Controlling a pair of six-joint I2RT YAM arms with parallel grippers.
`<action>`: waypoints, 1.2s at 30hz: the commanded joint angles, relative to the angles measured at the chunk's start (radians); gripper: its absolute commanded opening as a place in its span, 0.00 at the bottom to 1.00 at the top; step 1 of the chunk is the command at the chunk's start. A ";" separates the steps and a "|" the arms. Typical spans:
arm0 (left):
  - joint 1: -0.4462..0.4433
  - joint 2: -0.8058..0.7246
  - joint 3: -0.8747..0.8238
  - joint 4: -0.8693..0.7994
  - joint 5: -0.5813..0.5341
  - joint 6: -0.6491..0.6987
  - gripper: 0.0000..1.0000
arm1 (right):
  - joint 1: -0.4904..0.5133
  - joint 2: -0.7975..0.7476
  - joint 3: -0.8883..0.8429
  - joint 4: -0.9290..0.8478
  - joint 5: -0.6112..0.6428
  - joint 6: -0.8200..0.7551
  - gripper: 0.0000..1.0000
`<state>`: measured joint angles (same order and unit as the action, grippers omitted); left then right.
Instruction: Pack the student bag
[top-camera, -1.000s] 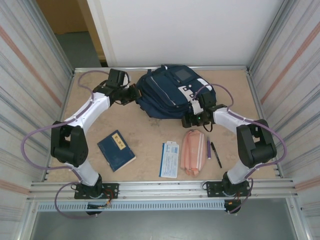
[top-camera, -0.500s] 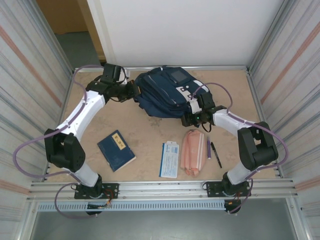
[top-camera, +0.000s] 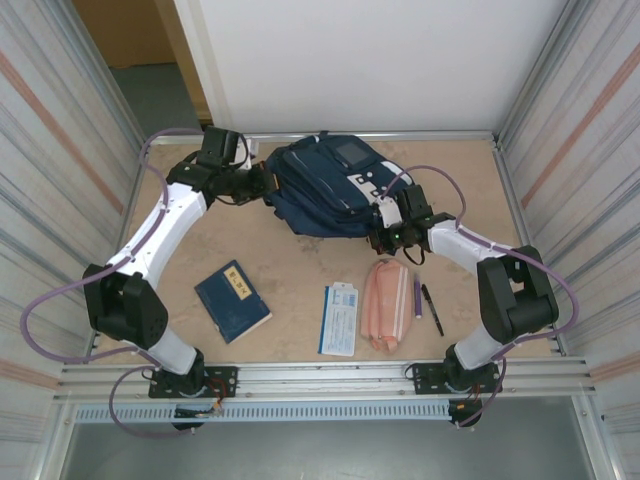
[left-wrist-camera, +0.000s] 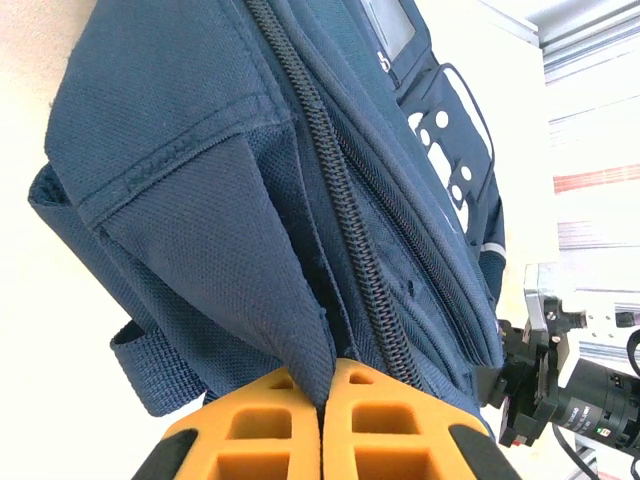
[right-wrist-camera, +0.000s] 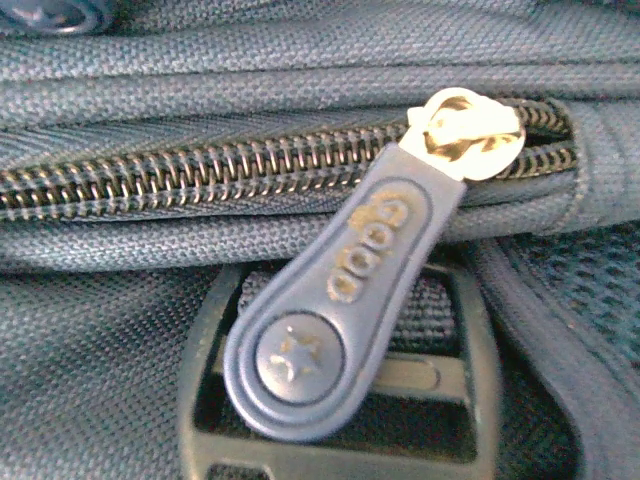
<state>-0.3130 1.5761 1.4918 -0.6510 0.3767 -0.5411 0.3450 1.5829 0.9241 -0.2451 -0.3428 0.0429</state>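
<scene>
The student bag lies at the far middle of the bench, close to the back wall. It is big and dark blue with white patches. The left end effector is at the bag's left end. Seen from the left wrist, its two orange fingers are pressed together on a fold of the bag's cloth, right beside a long black zipper. The right end effector is up against the near right side of the bag, and I cannot tell if its fingers are apart or together. Seen from the right wrist, a blue rubber zipper pull hangs from a shiny metal slider and lies over a dark plastic buckle. Nearer on the bench, apart from the bag, there is a blue book on the left and a white and blue booklet in the middle. A pink pouch lies just beside the booklet. To the right of the pouch are a purple pen and a black pen.
</scene>
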 joint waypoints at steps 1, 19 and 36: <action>0.005 -0.060 0.019 0.001 0.048 0.037 0.00 | 0.017 -0.040 -0.008 0.037 -0.075 0.003 0.00; -0.002 -0.027 -0.122 0.169 0.049 -0.058 0.00 | 0.175 -0.032 0.164 -0.191 -0.247 -0.066 0.00; -0.030 0.083 -0.236 0.535 -0.001 -0.253 0.00 | 0.341 0.196 0.330 -0.129 -0.266 0.256 0.04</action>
<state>-0.3061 1.6482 1.2732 -0.2245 0.3325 -0.7372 0.6502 1.7458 1.2026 -0.4789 -0.5648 0.1917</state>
